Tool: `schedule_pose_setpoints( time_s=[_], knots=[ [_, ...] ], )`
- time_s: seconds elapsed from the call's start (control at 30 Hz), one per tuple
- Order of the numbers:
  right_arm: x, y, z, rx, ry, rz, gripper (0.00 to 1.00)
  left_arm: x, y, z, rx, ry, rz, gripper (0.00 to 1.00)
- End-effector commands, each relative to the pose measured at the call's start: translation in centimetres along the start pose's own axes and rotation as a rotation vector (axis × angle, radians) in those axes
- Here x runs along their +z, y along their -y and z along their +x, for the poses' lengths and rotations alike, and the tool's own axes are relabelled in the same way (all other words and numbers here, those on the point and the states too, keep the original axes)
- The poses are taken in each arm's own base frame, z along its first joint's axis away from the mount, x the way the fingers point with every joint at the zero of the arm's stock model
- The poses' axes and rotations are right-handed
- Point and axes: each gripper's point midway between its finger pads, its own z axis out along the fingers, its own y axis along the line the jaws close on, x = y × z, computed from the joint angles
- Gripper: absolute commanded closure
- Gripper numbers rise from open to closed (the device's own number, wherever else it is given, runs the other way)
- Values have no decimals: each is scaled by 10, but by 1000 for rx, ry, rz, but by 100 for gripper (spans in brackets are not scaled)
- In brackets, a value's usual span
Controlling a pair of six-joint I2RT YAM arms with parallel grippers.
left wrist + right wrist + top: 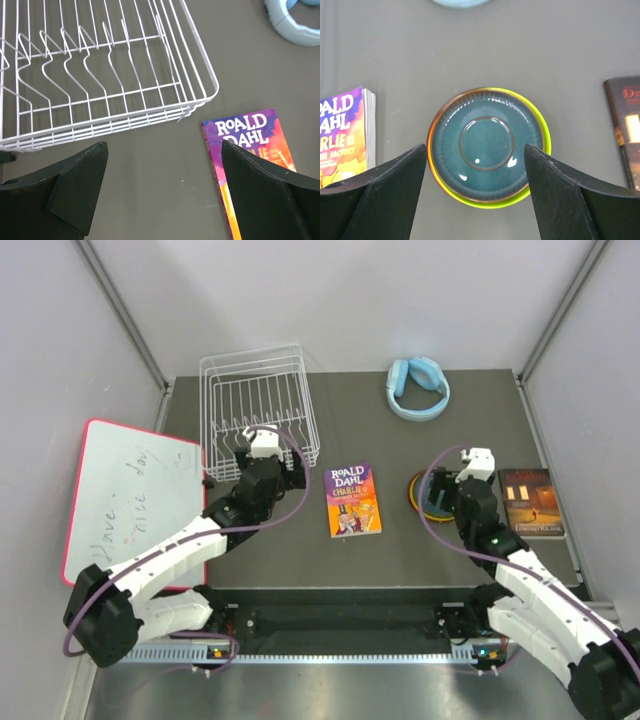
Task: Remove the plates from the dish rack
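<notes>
The white wire dish rack [255, 400] stands at the back left with nothing between its prongs [100, 80]. The plates lie stacked flat on the table right of centre [418, 492]. A dark green plate [486, 142] is on top, with a lime green rim [490, 204] and an orange edge [429, 150] showing under it. My right gripper [476, 165] hovers over the stack [452, 488], open, its fingers on either side of the plates and apart from them. My left gripper [164, 165] is open over bare table by the rack's front right corner [280, 468].
A purple Roald Dahl paperback [353, 499] lies mid-table, between the two grippers [250, 145]. A dark book [531, 502] lies right of the plates [625, 125]. Light blue headphones [418, 388] sit at the back. A red-framed whiteboard [130, 495] lies off the table's left edge.
</notes>
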Motion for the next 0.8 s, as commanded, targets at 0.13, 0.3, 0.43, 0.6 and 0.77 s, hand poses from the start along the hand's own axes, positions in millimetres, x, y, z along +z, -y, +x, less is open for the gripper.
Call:
schedule_pose_setpoints(
  time_s=[0.13, 0.3, 0.43, 0.6, 0.77],
  knots=[
    [-13, 5, -33, -33, 242, 123, 22, -25, -18, -28, -44, 130, -7, 1],
    [-18, 11, -34, -11, 259, 152, 21, -37, -26, -38, -53, 169, -14, 1],
    [-20, 14, -36, 1, 279, 157, 21, -38, -27, -38, -39, 169, -17, 1],
    [-18, 10, -34, -12, 278, 140, 21, -35, -24, -34, -34, 155, -6, 1],
    [-18, 10, -33, -12, 272, 142, 21, -35, -22, -35, -27, 148, 5, 1]
  ],
)
